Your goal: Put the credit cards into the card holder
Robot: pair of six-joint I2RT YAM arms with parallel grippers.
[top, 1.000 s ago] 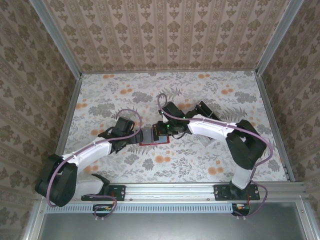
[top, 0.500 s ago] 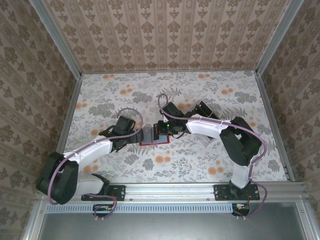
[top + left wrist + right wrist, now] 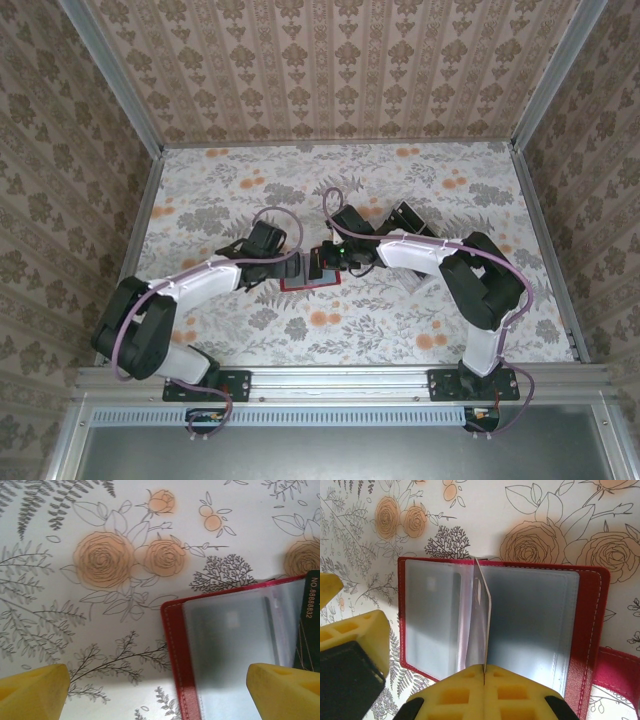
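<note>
The red card holder (image 3: 587, 630) lies open on the flowered table, its clear sleeves facing up. My right gripper (image 3: 484, 667) is shut on a credit card (image 3: 486, 620), held on edge and upright over the holder's middle fold. In the left wrist view that black card (image 3: 311, 620) shows at the right edge, above the holder (image 3: 174, 640). My left gripper (image 3: 160, 695) stands wide open at the holder's left corner, one yellow fingertip (image 3: 32, 690) over bare table, the other (image 3: 285, 690) over the sleeve. From above, the holder (image 3: 305, 286) lies between the left gripper (image 3: 285, 265) and right gripper (image 3: 322, 262).
A dark flat object (image 3: 410, 218) lies behind the right arm. Patterned walls close off the table on three sides, and a metal rail (image 3: 340, 380) runs along the near edge. Open tabletop (image 3: 230, 190) stretches to the far left.
The left arm has swung right and forward, bringing its open gripper to the holder's left edge. The right gripper still holds the card over the holder, barely shifted.
</note>
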